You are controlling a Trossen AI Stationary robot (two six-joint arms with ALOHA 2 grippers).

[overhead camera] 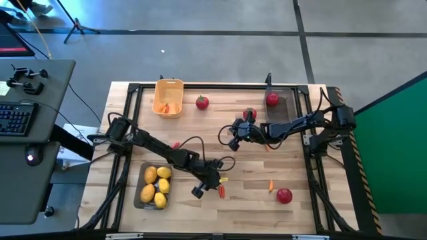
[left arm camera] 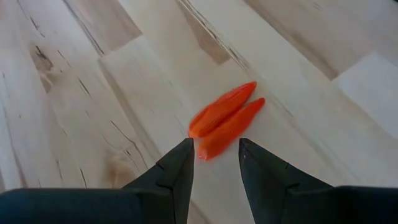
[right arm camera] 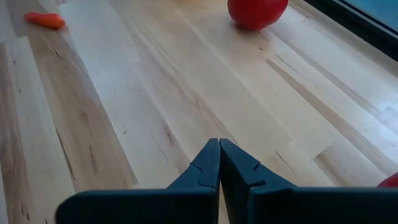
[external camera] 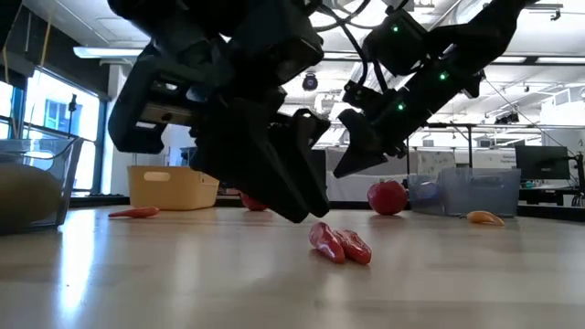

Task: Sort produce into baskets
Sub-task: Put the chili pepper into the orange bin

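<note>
Two carrot pieces (left arm camera: 225,119) touching, seen from all but right wrist; left pincer (left arm camera: 216,163) parted, empty; right pincer (right arm camera: 219,163) clenched, empty

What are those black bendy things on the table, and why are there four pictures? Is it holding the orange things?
Those are two robot arms, each ending in a two-finger pincher. One picture looks down from above, one looks across the tabletop, and two come from cameras on the arms' wrists.

The left gripper is open, with two orange carrot pieces lying side by side on the wooden table just ahead of its fingers. It holds nothing. The right gripper is shut and empty, over the middle of the table.

Also on the table: a yellow basket with carrot pieces, a clear tray with lemons, another tray with one red fruit, and loose red fruits like this one.
</note>
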